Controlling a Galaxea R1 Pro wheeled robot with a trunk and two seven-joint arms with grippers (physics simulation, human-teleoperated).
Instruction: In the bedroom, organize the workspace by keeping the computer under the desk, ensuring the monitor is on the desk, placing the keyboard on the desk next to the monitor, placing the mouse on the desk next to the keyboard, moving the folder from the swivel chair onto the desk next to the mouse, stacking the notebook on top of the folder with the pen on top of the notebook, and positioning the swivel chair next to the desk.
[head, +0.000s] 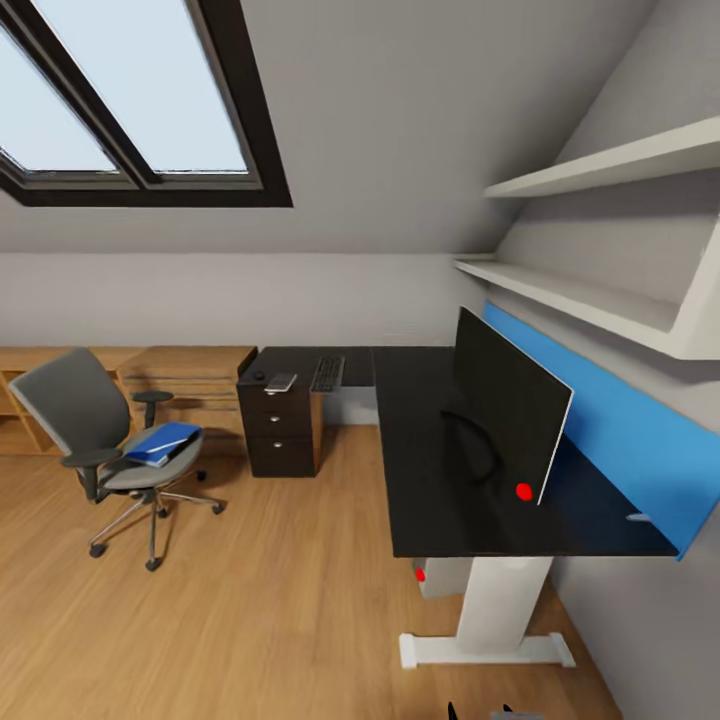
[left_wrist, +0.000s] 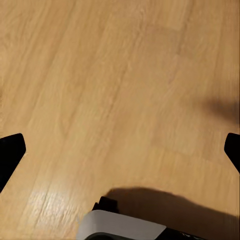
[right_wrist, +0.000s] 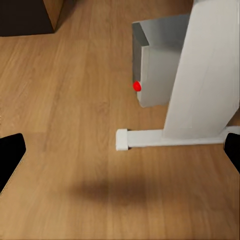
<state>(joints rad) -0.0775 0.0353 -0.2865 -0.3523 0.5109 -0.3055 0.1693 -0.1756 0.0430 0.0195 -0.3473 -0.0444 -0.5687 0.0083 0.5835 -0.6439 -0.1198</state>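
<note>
The left gripper (left_wrist: 120, 150) hangs over the bare light wooden floor (left_wrist: 125, 75), its two dark fingertips (left_wrist: 11, 150) spread wide at the frame's edges, holding and touching nothing. The right gripper (right_wrist: 120, 155) is likewise spread wide and empty above the floor, facing the white table leg (right_wrist: 205, 75) and the grey computer case (right_wrist: 155, 65) with a red dot that stands beneath the table.

In the head view, the black L-shaped table (head: 430, 470) carries the flat black monitor (head: 510, 405) near the blue wall panel (head: 620, 430). The black keyboard (head: 327, 374), a light notebook (head: 281, 382) and a small dark mouse (head: 259, 376) lie on the far wing, above the dark drawer unit (head: 278, 425). The blue folder (head: 162, 442) rests on the seat of the grey swivel chair (head: 75, 410), well apart from the table.
</note>
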